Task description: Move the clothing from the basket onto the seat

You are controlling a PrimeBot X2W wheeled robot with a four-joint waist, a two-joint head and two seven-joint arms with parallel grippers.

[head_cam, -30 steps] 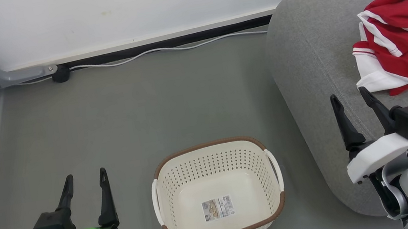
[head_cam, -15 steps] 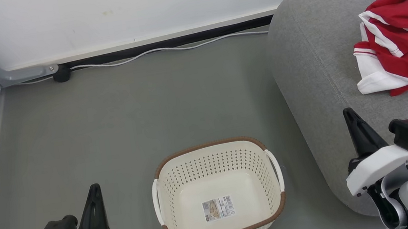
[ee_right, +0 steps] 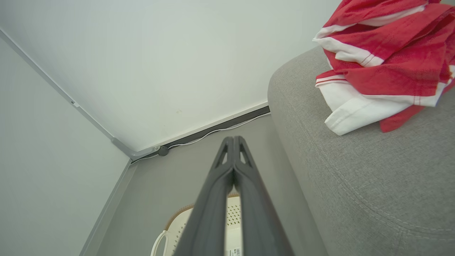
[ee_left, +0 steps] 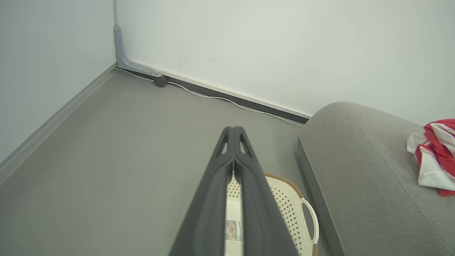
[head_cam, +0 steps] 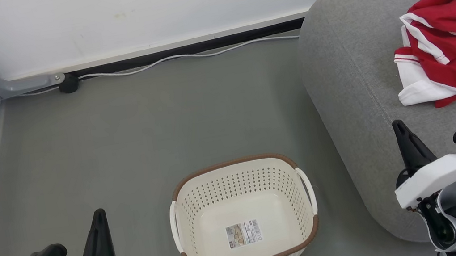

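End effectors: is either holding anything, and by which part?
Nothing is held. The left end effector and right end effector are shut empty; the clothing lies on the seat.

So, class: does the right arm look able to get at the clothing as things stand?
Probably yes: the right gripper, shut, sits near the clothing, with only bare seat between them.

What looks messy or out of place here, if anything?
The clothing lies in a crumpled heap on the seat, unfolded. A white cable trails loose along the foot of the wall. The basket stands upright and looks undamaged.
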